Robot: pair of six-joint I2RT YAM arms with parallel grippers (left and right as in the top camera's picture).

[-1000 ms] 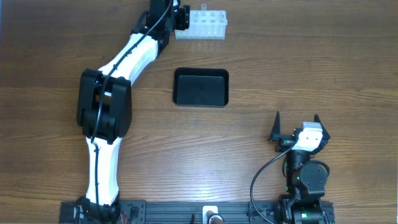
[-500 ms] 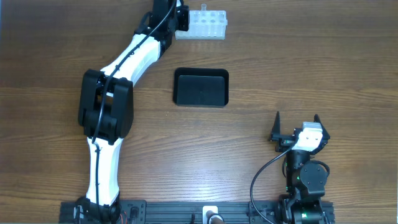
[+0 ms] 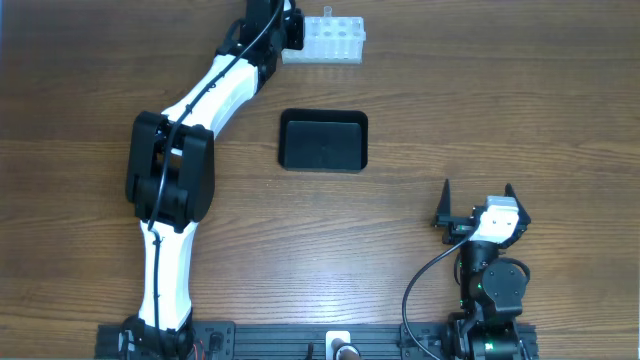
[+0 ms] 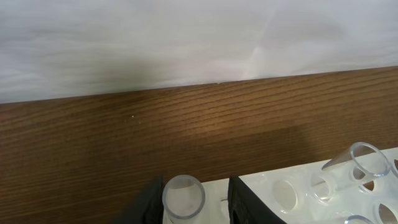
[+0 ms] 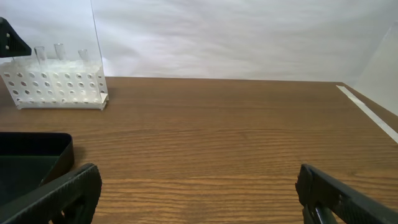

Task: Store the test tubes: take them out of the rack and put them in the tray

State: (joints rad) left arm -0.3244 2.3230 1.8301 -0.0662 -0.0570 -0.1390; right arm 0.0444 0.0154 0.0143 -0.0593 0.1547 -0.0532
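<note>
Left gripper (image 4: 194,202) sits at the rack's (image 3: 335,40) left-arm end. Its jaws are narrowly apart and straddle a tube (image 4: 183,198). A gap shows on one side, so I'd say it isn't clamped yet. The tube stands upright at the rack's end, axis vertical, so the pull should go straight up. Other tubes (image 4: 367,160) sit further along the rack. Tray (image 3: 282,142) is near the rack, on the arm-base side. Right gripper (image 3: 478,195) is spread wide, well apart from the rack, beyond the tray.

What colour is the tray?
The tray is plain black, no pattern. It shows best in the top view.
</note>
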